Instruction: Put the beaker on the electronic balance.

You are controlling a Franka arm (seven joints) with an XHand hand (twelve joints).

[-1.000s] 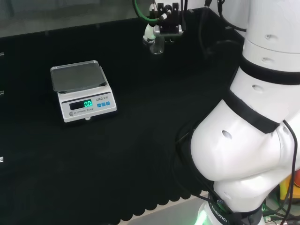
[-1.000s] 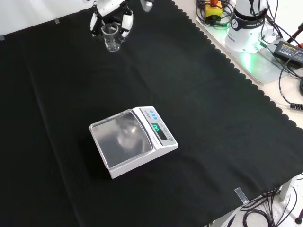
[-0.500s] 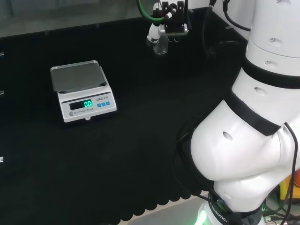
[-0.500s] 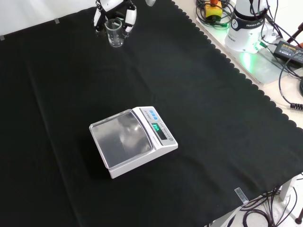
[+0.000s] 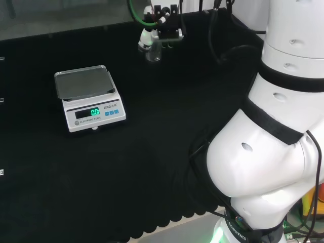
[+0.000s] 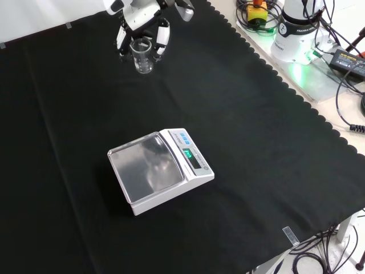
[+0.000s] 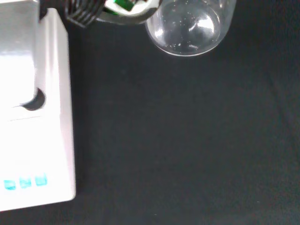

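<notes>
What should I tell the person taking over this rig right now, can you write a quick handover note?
Hand: shut on the clear beaker, fingers curled around it, at the far side of the cloth in the front view.
Beaker: looks empty in the wrist view; it is not on the balance.
Electronic balance: mid-cloth, display lit, weighing pan bare.
Done: beaker is grasped.
Left: carry the beaker over the pan, set it down upright, open the hand and pull back.
</notes>
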